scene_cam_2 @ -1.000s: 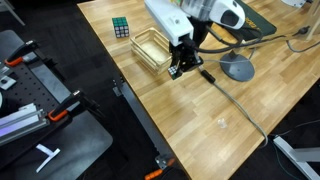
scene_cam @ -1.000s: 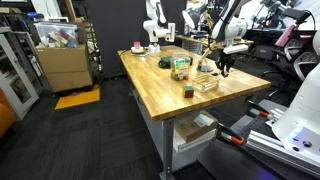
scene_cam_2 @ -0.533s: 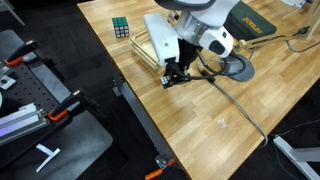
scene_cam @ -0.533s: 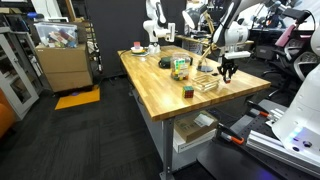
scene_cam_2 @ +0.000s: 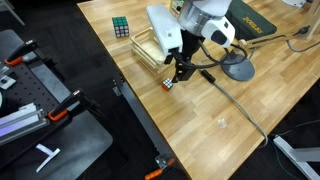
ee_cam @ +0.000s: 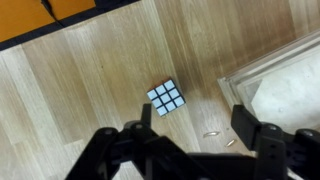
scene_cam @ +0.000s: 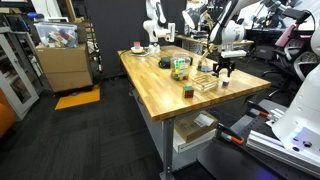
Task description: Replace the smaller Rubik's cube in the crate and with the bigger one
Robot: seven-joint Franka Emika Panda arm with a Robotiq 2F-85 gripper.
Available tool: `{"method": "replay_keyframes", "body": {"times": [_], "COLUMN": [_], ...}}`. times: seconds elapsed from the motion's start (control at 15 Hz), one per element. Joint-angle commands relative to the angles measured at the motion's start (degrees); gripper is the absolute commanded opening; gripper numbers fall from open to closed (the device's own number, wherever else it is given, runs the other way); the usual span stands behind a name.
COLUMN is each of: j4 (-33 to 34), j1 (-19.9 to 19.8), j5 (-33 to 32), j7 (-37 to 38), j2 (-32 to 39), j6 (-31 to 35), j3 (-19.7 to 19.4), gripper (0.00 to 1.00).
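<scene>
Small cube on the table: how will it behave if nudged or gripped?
Probably rigid and light: the smaller Rubik's cube looks tiny beside the open gripper. Sitting flat on the table, it should slide, not roll.

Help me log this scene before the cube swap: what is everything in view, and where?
smaller Rubik's cube: one, multicoloured, on the bare tabletop just outside the crate, below the gripper
crate: one, pale wood, near the table edge
bigger Rubik's cube: one, multicoloured, on the table apart from the crate
green box: one, mid-table beyond the crate
round base: one, grey, on the table beside the arm
table: one, wood-topped
gripper: one, black, open, holding nothing, above the smaller cube
</scene>
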Motion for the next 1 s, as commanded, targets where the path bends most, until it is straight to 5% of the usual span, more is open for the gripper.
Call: {"method": "replay_keyframes", "body": {"times": [0.0, 0.27, 0.53, 0.93], "j4": [-0.9, -2.92, -4.53, -3.33], "j1": [1.75, 6.83, 9.29, 10.84], "j5": [-2.59, -8.04, -8.51, -4.61], "j7": [1.28, 3.97, -0.31, -4.53], "j2": [-3.28, -9.99, -16.14, -14.84], "j6": [-0.4, -1.27, -9.13, -14.36], "j3": [-0.11, -0.07, 4.18, 8.46], "gripper": [1.0, 1.0, 1.0, 1.0]}}
